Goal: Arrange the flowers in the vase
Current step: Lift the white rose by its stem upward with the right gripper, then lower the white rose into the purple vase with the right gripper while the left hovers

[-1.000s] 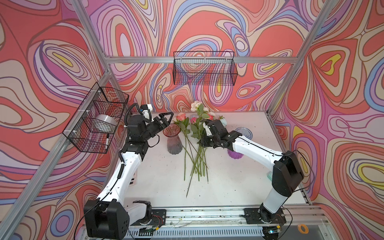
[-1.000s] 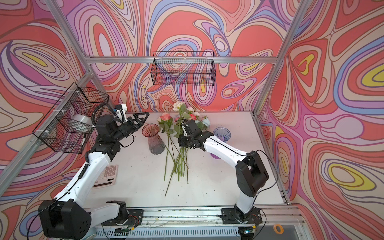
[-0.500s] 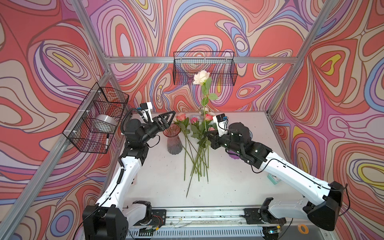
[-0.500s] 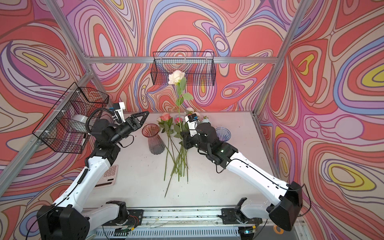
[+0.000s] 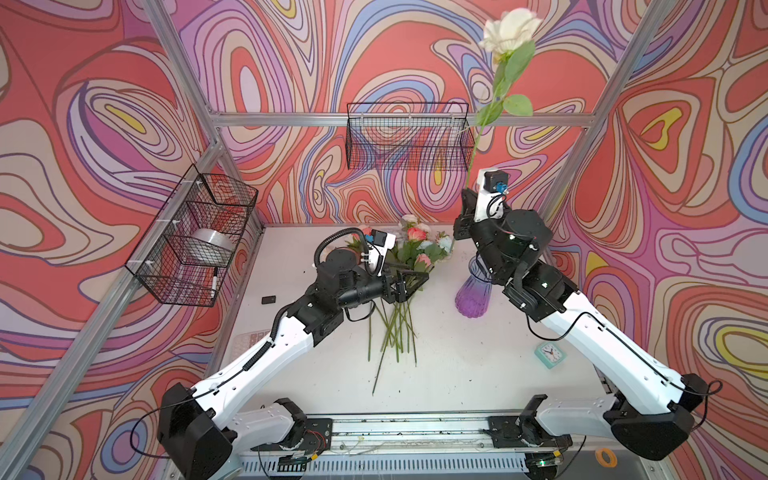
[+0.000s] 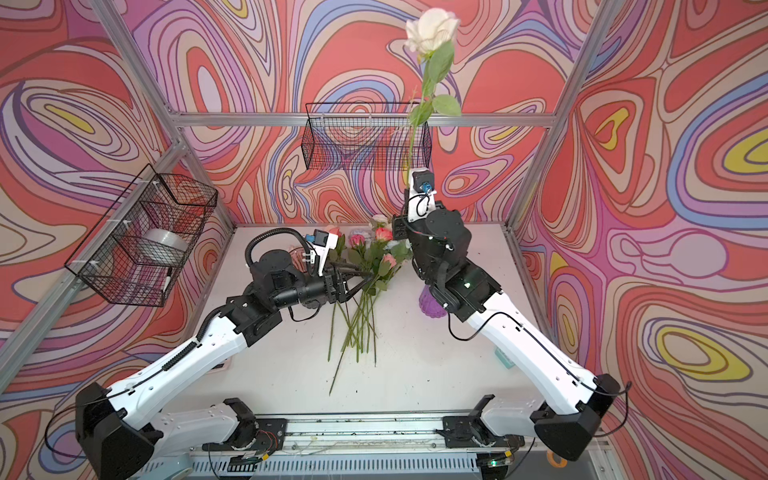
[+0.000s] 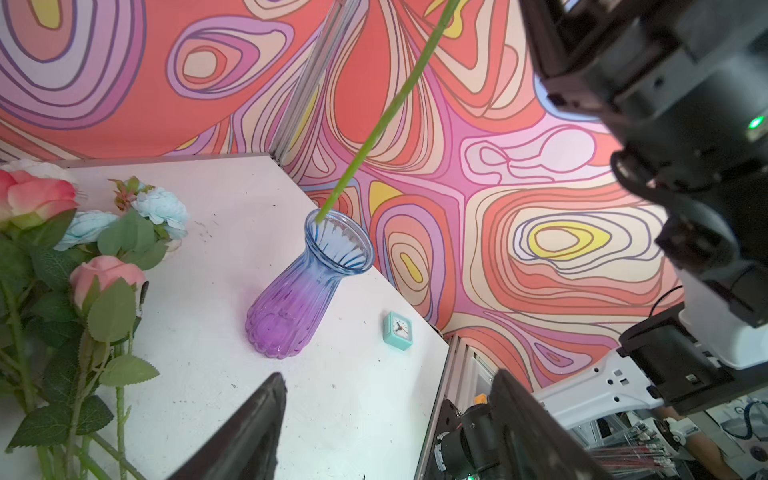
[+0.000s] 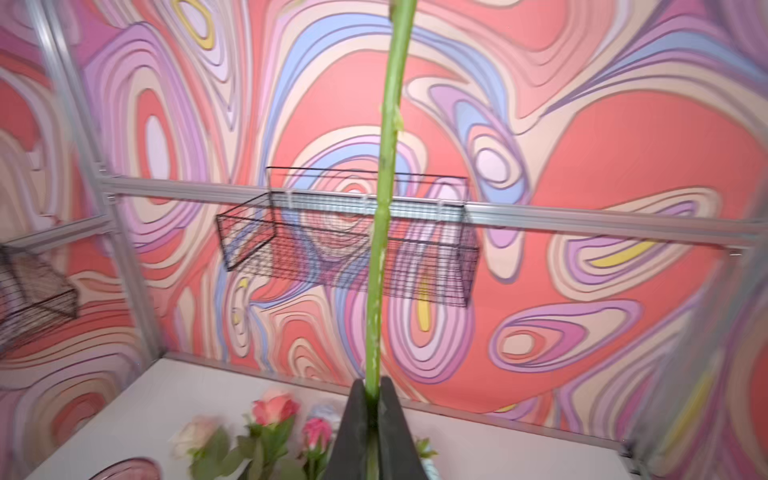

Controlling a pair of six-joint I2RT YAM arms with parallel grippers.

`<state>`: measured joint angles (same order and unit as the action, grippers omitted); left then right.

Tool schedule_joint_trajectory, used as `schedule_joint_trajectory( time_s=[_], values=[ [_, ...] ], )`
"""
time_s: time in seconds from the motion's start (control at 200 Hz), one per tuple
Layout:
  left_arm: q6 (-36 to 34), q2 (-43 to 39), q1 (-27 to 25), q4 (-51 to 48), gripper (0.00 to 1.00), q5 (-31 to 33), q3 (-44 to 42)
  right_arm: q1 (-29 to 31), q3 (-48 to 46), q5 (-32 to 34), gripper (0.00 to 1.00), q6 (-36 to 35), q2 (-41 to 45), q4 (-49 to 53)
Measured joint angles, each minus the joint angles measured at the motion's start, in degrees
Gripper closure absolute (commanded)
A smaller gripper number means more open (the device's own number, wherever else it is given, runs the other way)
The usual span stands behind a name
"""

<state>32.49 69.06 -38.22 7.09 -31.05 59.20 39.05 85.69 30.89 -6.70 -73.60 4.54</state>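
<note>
Upper right of a top view, a white rose (image 5: 509, 29) stands nearly upright, stem pinched in the right gripper (image 5: 467, 194), tip at the rim of the purple vase (image 7: 299, 286). At centre, the left gripper (image 5: 415, 284) gapes empty over the other flowers (image 5: 397, 324) on the table (image 5: 457, 374); the right arm (image 5: 515, 249) hides part of the vase, a teal clock (image 5: 549, 352) nearby.

Readable text: none in any view.
Clock (image 7: 397, 330): small teal clock on the table (image 7: 199, 365), right side toward the near edge; its white dial has dark marks and hands, but the marks are too small to read as numerals.
Keypad (image 5: 249, 345): pale flat pad at the table's left edge; the key markings are too faint to read.
</note>
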Motion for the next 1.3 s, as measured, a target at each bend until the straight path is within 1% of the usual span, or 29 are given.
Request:
schedule_joint_trajectory(
  time_s=[0.13,0.255,0.401,0.586,0.841,1.152,1.302],
  values=[
    [-0.4,1.6,-2.4,-1.5,0.23,-0.1,0.0,-4.5,-2.2,4.0,1.00,-2.6,1.7,-1.6],
    [-0.4,2.3,-3.5,-1.6,0.24,-0.5,0.0,-9.1,-6.7,5.8,1.00,-1.9,4.0,-1.4],
    [-0.4,2.4,-3.5,-1.6,0.24,-0.5,0.0,-11.2,-9.9,6.6,1.00,-0.5,4.4,-0.2],
    [-0.4,2.6,-3.5,-1.8,0.23,-0.4,0.0,-12.0,-14.5,6.5,1.00,2.4,4.4,1.1],
    [-0.8,3.3,-3.5,-2.8,0.23,-0.2,0.0,-12.0,-24.2,6.2,1.00,6.9,4.4,2.3],
    [-1.0,3.8,-3.5,-3.6,0.22,0.3,0.1,-12.0,-27.8,6.4,1.00,10.7,4.4,2.1],
    [-1.1,3.8,-3.5,-4.1,0.22,0.7,0.1,-12.0,-28.7,6.4,0.93,12.5,4.4,3.3]
  ],
)
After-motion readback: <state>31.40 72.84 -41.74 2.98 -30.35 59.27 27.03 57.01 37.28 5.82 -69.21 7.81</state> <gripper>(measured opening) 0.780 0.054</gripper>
